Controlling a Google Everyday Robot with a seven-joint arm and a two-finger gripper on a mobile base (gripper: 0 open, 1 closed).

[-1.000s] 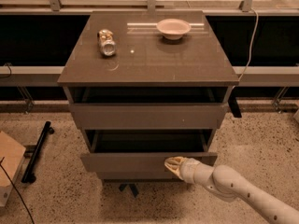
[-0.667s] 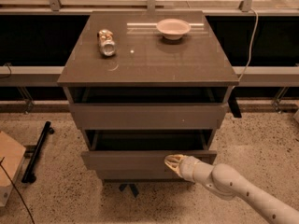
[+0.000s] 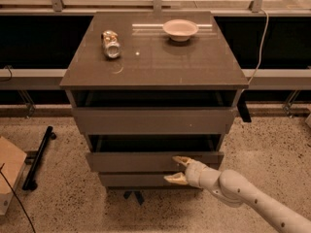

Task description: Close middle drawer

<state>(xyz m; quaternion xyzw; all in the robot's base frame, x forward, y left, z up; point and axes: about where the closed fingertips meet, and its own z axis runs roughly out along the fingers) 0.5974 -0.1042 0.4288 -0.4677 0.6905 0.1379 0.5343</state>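
Observation:
The middle drawer [image 3: 136, 162] of the grey-brown cabinet stands partly pulled out, with a dark gap above its flat front panel. My gripper [image 3: 178, 170] is at the right part of that front panel, coming in from the lower right on a white arm [image 3: 233, 191]. Its two pale fingers are spread open, the upper fingertip [image 3: 181, 159] against the panel and the lower one [image 3: 173, 179] over the bottom drawer front [image 3: 131, 180]. It holds nothing.
The wider top drawer [image 3: 153, 120] is also a little open. On the cabinet top [image 3: 194, 62] lie a tipped can [image 3: 111, 44] and a white bowl [image 3: 180, 29]. A black bar [image 3: 39, 157] and a cardboard box [image 3: 8, 171] lie on the floor at left. A railing runs behind.
My gripper has edged slightly left and toward the cabinet against the middle drawer's front. The drawer front appears pushed in a little.

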